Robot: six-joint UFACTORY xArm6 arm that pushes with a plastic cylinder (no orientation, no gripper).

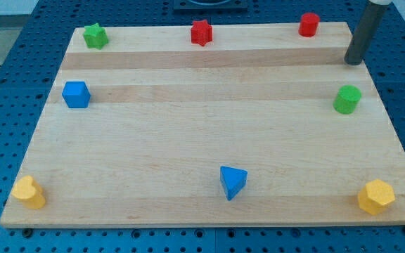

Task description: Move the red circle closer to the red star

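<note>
The red circle, a short cylinder, stands at the top right of the wooden board. The red star sits at the top middle, well to the view's left of the circle. My tip is at the board's right edge, to the right of and below the red circle, apart from it. The rod rises out of the view's top right.
A green star is at top left, a blue cube at left, a green cylinder at right below my tip. A yellow block is at bottom left, a blue triangle at bottom middle, a yellow hexagon at bottom right.
</note>
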